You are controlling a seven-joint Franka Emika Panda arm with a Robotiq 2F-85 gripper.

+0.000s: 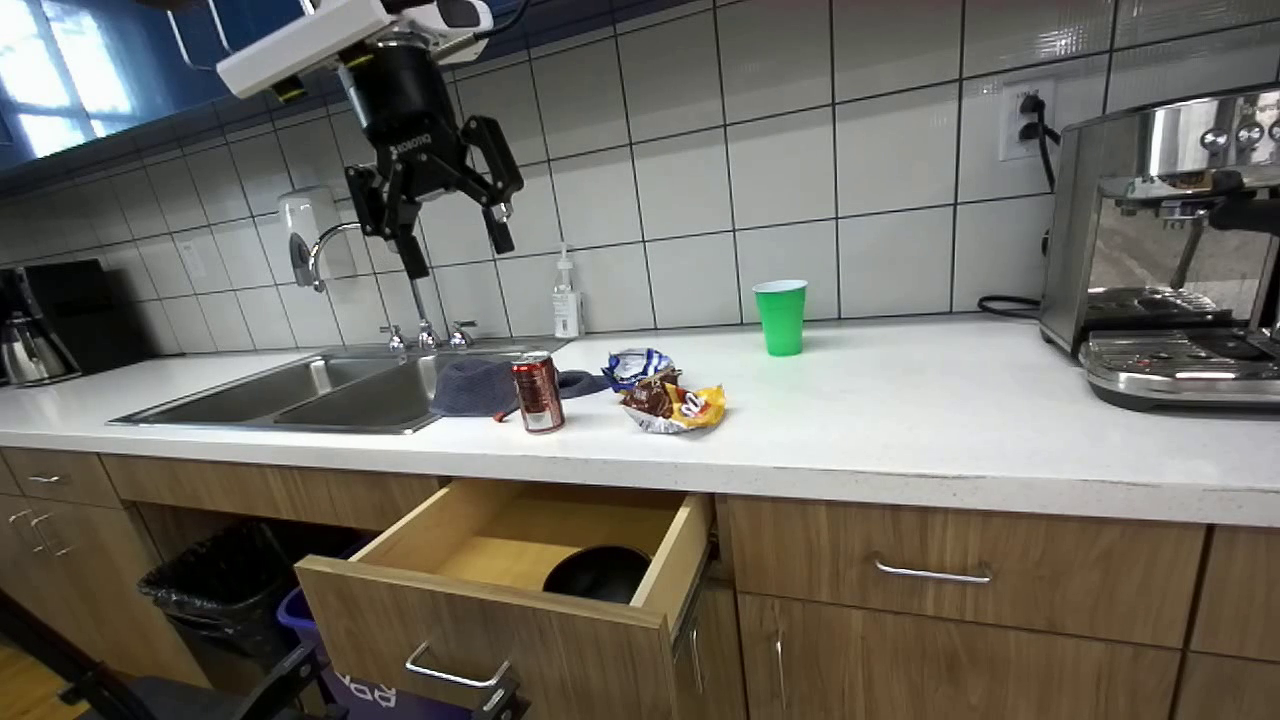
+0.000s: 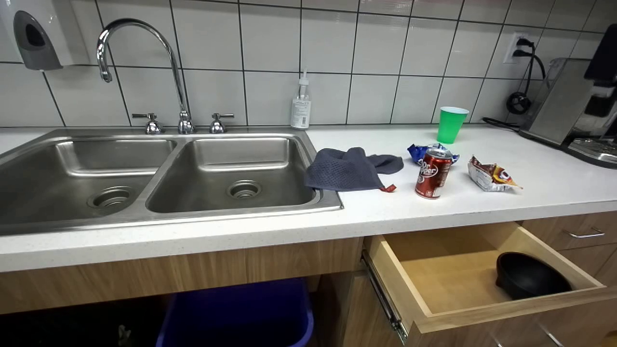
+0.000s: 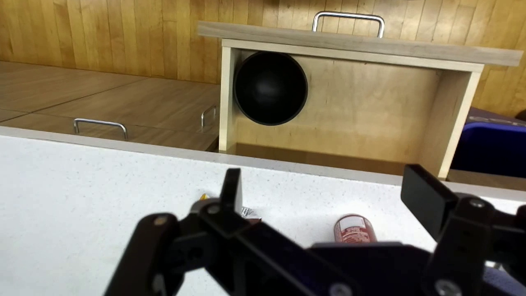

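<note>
In an exterior view, jaws hang wide open and empty above the tabletop point(image 1: 900, 400), at 11 o'clock from the Dr Pepper can point(image 1: 539, 397); drawer point(image 1: 540, 632) at 6 o'clock is pulled out, black bowl point(image 1: 598, 574) inside. In an exterior view, can stands upright, blue wrapper point(image 2: 417, 153) behind it at 12 o'clock, yellow-brown wrapper point(image 2: 489, 177) at 3, dark grey cloth point(image 2: 344, 171) at 9, jaws out of frame. Wrist view: can shows between the jaws, untouched, bowl at 11 o'clock; my read: drawer-opening done, no grasp under way, can and wrappers not yet lifted.
</note>
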